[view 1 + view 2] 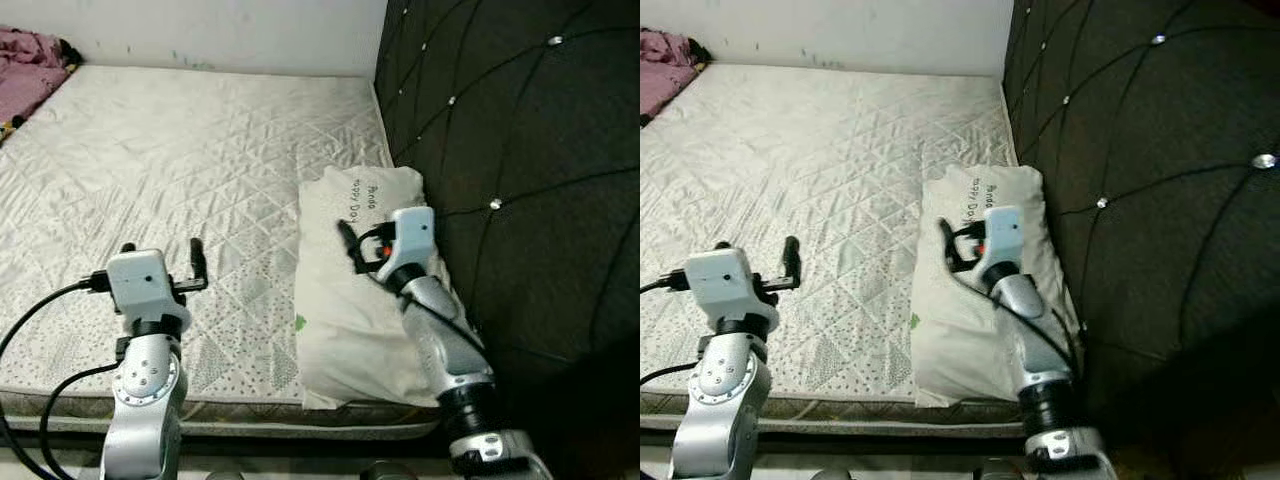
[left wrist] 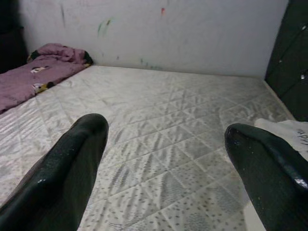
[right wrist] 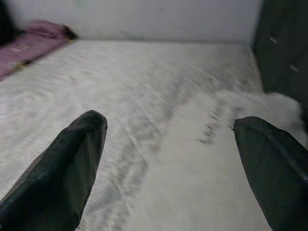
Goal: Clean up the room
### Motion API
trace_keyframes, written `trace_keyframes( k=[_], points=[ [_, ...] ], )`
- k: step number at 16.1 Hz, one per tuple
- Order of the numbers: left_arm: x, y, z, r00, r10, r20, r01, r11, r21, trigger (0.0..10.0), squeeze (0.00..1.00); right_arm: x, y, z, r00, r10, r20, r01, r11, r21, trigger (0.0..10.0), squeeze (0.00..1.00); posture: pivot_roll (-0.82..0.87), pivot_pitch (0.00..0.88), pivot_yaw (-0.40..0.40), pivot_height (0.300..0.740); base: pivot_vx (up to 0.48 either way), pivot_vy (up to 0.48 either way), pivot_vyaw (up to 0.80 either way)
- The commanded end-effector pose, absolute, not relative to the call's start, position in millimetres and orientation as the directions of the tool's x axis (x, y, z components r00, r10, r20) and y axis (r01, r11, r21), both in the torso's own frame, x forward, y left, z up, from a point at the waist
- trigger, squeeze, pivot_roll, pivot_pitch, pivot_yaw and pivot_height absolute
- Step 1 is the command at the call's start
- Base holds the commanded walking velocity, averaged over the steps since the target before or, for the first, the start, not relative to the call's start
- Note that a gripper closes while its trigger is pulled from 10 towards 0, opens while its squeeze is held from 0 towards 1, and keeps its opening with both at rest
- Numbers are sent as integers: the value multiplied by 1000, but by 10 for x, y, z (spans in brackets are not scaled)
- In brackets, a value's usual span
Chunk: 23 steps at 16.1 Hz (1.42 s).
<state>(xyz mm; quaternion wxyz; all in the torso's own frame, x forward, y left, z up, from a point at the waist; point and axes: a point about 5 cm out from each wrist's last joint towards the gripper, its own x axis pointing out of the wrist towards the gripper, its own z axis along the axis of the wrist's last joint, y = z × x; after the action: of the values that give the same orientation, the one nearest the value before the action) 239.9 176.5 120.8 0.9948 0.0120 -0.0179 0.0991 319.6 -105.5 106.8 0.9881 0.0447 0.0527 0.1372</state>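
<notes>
**Both arms out over the bed**

Quilted white mattress (image 1: 180,160) runs back to a pale wall, dark tufted headboard (image 1: 520,150) along its right edge. White pillow (image 1: 350,300) lies at that edge, near corner. Right end effector (image 1: 350,245) hovers over it, fingers wide. Left end effector (image 1: 165,260) wide too, above the near edge. Pink blanket (image 1: 30,65) bunched at the far left corner.

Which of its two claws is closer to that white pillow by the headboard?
The right. The right gripper hangs directly over the pillow, jaws open. The left gripper is off to the pillow's side, above the bare mattress.
</notes>
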Motion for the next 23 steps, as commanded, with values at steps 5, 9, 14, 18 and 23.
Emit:
trace_keyframes(
  k=[5,9,14,18,23],
  points=[
    [2409,1762,1241,981,188,46,-189,982,16,10000,0,3220,-1078,1062,960,254,-113,-247,966,73,10000,0,-14,0,-2,740,0,390,0],
    [2437,1720,1249,985,170,42,-170,985,-7,10000,0,3240,-1062,1098,959,259,-110,-254,965,61,10000,0,-13,0,-7,740,0,480,0],
    [2452,1698,1250,986,164,43,-163,986,-15,10000,0,3227,-1016,1091,944,313,-104,-308,949,60,10000,0,-11,0,-12,740,0,480,0],
    [2466,1686,1245,986,160,42,-159,987,-25,10000,0,3246,-999,1129,942,323,-90,-315,944,96,10000,0,-8,0,-16,740,0,480,0],
    [2468,1670,1258,987,154,52,-153,988,-24,10000,0,3237,-913,1148,939,334,-86,-323,939,115,10000,0,-6,0,-15,740,0,192,0]
  ],
)
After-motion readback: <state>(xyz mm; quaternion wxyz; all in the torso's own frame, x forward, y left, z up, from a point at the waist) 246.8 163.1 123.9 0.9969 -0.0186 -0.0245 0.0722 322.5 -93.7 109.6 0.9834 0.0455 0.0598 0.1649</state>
